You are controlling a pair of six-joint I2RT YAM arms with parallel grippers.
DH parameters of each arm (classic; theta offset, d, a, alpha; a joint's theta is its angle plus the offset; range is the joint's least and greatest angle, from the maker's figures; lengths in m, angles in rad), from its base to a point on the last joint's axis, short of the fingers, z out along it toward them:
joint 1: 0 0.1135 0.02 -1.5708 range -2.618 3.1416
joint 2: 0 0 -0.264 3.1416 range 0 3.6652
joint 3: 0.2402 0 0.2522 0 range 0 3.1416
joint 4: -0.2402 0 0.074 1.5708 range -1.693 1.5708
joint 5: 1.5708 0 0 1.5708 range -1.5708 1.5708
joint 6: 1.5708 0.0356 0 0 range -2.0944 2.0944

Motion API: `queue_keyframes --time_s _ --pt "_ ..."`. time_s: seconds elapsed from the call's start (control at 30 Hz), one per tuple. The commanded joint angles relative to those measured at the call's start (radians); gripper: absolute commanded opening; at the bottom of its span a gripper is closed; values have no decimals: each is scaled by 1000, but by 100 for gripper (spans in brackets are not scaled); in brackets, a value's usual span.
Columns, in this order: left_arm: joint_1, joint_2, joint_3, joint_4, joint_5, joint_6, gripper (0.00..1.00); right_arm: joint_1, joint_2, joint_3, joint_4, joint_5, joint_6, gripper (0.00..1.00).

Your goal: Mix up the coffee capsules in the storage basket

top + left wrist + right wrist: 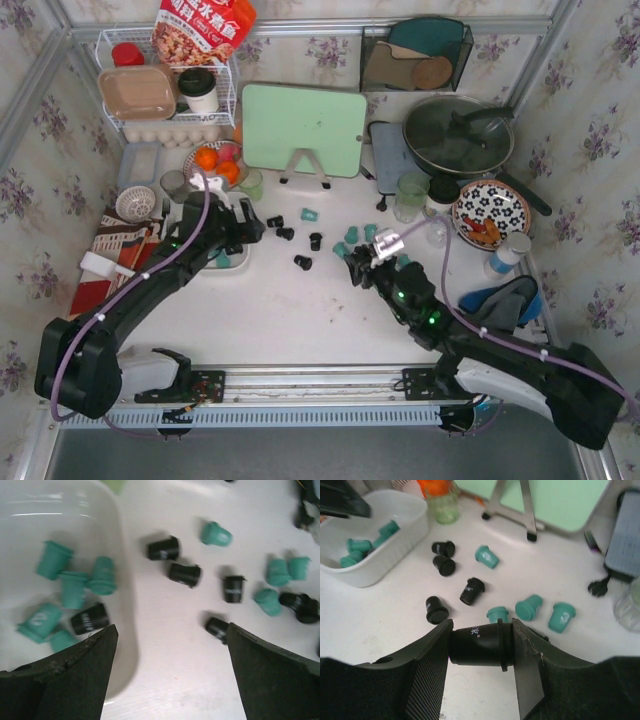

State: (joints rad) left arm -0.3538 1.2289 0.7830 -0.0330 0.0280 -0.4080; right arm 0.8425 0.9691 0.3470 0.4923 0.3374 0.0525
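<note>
Right tool grips 1 black capsule; left tool hangs open over the storage basket rim.

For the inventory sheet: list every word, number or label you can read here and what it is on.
"水煮", apparently: white characters on the red food bag; the rest is cut off.
Held black capsule, in the right gripper: white print, too small to read.
Loose teal capsule: white mark, unreadable.
Black capsule in the storage basket: white print, blurred.
</note>
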Motion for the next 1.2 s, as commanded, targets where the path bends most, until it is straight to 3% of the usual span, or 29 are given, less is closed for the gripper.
queue_keyframes --time_s 0.0,0.17,0.4,0.57,0.77,0.97,1.17 --pt "-91 34 74 -111 98 21 91 1 -147 -159 304 -134 -208 30" --pt "-260 94 188 -236 177 126 89 1 -194 -417 772 -267 -404 31" --pt "-523 136 310 -304 163 309 80 1 -123 -504 1021 -333 -515 34" --pt "-561 142 324 -279 192 294 74 2 -206 -535 964 -445 -606 34" --pt "-564 89 319 -242 133 288 71 0 -336 -505 660 -459 -671 31" --pt "-564 -2 292 -157 135 270 69 1 -155 -484 715 -440 -698 32" --pt "-563 -13 256 -79 283 246 69 1 -74 -487 795 -441 -700 32"
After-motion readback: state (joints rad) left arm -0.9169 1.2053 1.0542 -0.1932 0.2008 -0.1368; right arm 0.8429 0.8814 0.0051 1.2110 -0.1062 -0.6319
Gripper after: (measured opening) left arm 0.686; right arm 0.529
